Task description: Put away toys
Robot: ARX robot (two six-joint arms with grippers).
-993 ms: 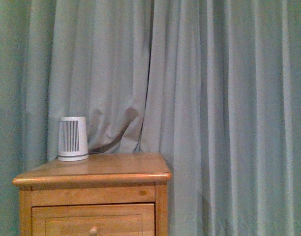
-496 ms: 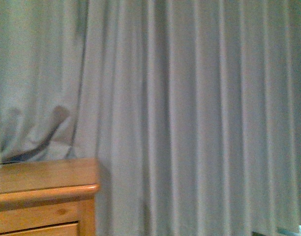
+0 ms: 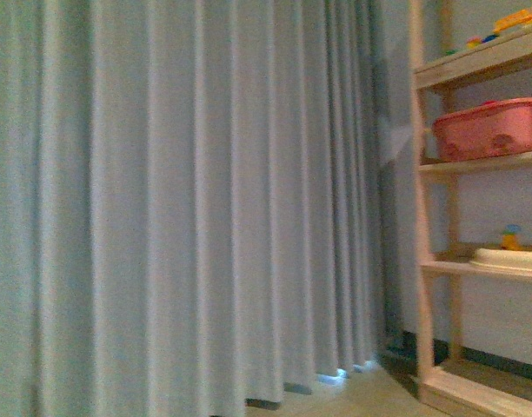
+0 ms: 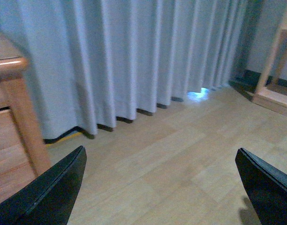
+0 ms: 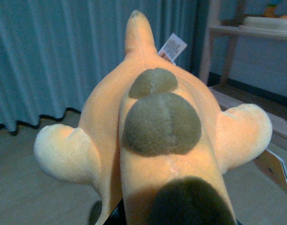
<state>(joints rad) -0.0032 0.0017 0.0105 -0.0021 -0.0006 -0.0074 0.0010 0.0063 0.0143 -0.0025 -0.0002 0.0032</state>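
Front view: the cabinet [image 4: 14,122] is gone, and a shelf [image 3: 422,217] with a pink box [image 3: 490,129] now stands at 3 o'clock, curtain [image 3: 205,200] at 9. The left end effector [image 4: 160,151] is wide; the right end effector [image 5: 110,218] holds the plush toy [image 5: 157,117].

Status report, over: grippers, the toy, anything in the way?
Left gripper open, empty. Right gripper holding plush toy aloft, fingers hidden. Wooden shelf ahead-right; no obstacle visible on floor.

- Pale blue-grey pleated curtain [image 3: 179,208] across left and centre.
- Wooden shelf unit [image 3: 420,217] along right edge.
- Blurred yellow toys [image 3: 520,19] at upper right.
- Pink bin [image 3: 489,129] one shelf below.
- White tray [image 3: 508,258] lower still.
- Light floor [image 3: 353,395] at bottom.
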